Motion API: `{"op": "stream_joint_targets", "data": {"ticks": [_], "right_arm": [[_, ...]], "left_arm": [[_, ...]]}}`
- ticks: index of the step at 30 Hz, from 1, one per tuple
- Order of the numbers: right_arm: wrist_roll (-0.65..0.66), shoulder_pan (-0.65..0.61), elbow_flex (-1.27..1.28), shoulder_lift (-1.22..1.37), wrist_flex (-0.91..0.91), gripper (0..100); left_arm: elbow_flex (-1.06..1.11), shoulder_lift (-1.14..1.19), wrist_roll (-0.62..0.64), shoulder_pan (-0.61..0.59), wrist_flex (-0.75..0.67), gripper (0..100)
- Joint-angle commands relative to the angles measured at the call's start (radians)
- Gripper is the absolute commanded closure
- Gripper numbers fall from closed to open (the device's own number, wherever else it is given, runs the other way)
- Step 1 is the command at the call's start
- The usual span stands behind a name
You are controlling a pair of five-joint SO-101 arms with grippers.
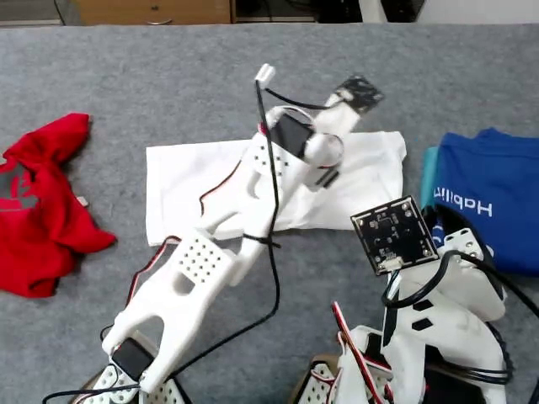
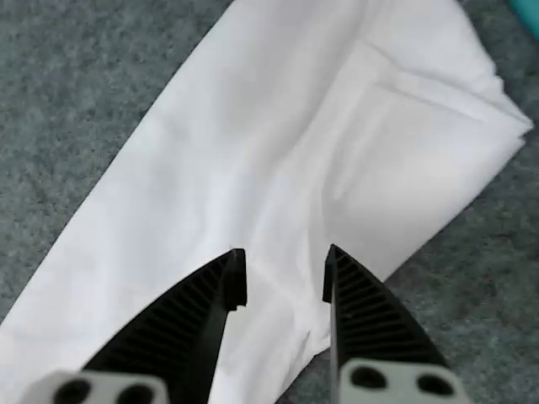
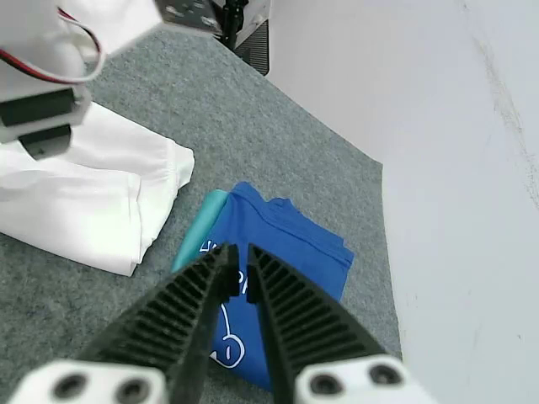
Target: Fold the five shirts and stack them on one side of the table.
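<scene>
**While poised over white shirt (image 1: pixel 194 181), ready for next fold**

Laid out as a long folded strip across centre of high view, on grey table (image 1: pixel 168 76). Close to its right end, at right edge of frame: blue shirt (image 1: pixel 497 194) stacked on teal shirt (image 1: pixel 429 177). Crumpled and unfolded at left edge: red shirt (image 1: pixel 38 210).

Step in hand, as judged: halving the strip end to end. Probably best to come down on an end corner, not mid-panel. Pinch all layers in one bite. Lift just clear of table, carry over to far end, square up edges before letting go. Avoid dragging, since lower layers could slide and bunch. Mind the folded ridge in left wrist view, which may slip out of a shallow bite.

Pose: stretched diagonally from lower left of high view to centre, with left gripper (image 2: pixel 285 269) aimed down over the shirt, fingers spread, grasping nothing. Tucked at lower right, with right gripper (image 3: pixel 237 261) raised near blue shirt, fingers pressed together, empty.
</scene>
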Motion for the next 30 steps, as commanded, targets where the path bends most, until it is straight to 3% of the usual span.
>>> {"op": "stream_joint_targets", "data": {"ticks": [1,10,17,30], "right_arm": [[-0.011,0.015,-0.001,-0.005,0.002,96.4],[-0.011,0.016,-0.001,-0.005,0.003,96.4],[-0.011,0.016,-0.001,-0.005,0.003,96.4],[-0.008,0.015,0.001,-0.005,0.003,96.4]], "left_arm": [[0.064,-0.084,0.021,0.029,0.011,84],[0.304,-0.079,0.031,-0.049,0.003,84],[0.342,-0.007,0.003,-0.135,-0.117,84],[0.325,0.013,0.060,-0.049,-0.091,84]]}}
